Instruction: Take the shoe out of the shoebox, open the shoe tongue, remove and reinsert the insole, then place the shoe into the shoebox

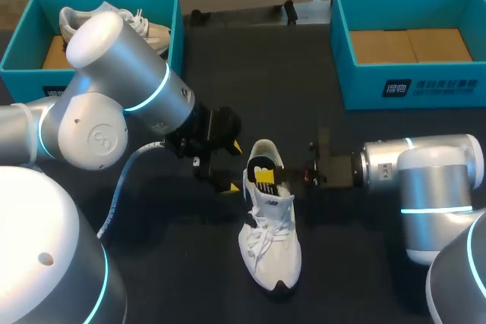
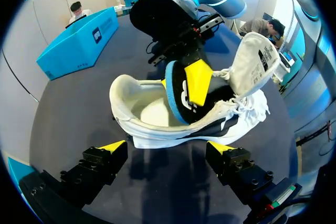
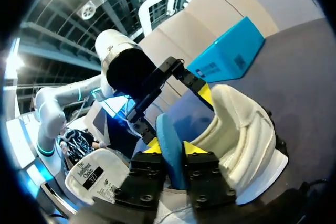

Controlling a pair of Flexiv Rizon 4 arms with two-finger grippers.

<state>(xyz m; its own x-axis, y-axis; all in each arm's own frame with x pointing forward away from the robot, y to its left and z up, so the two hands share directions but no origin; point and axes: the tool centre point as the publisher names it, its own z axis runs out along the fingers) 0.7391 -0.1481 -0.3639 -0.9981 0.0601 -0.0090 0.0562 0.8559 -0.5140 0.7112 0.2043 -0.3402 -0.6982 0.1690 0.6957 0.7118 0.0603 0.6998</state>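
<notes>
While the right pincer (image 3: pixel 174 149) clamps the blue insole (image 3: pixel 165 129) inside the white sneaker (image 1: pixel 272 244), the left pincer (image 2: pixel 167 148) gapes empty beside its heel; a teal shoebox (image 1: pixel 23 39) behind holds another sneaker (image 1: pixel 144 29).

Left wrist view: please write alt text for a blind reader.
A white shoe rests on the dark table ahead of the left gripper, jaws open. The right gripper clamps its blue insole, standing partly out of the shoe.

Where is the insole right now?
Mid-table in the head view, the insole sticks up out of the white shoe, pinched in the right gripper; the left gripper sits beside the shoe.
</notes>
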